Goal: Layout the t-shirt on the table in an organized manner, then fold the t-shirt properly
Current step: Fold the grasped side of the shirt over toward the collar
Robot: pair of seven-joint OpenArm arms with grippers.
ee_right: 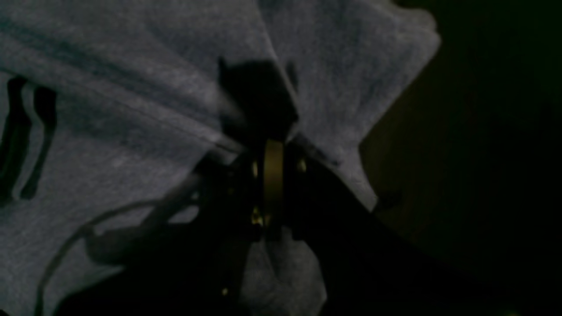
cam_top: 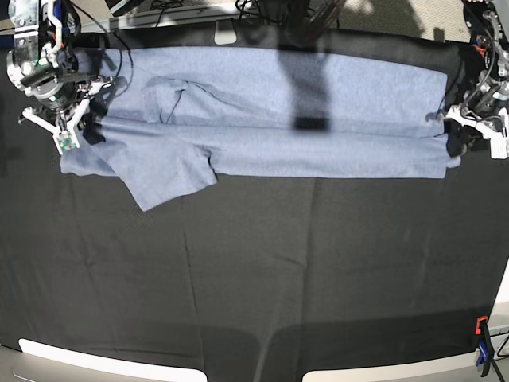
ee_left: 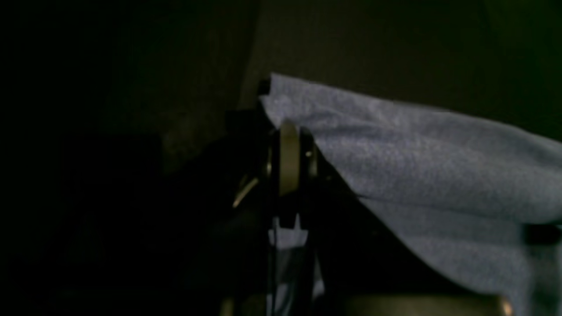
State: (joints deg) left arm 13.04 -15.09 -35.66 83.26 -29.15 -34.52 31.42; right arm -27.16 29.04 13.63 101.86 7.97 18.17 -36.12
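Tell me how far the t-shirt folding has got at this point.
Done: the t-shirt lies stretched along the table's far edge, one long half apparently folded over the other. In hand: the left hand and the right hand are both shut on its opposite ends. Left: one sleeve sticks out toward the camera, and the long strip needs folding crosswise.
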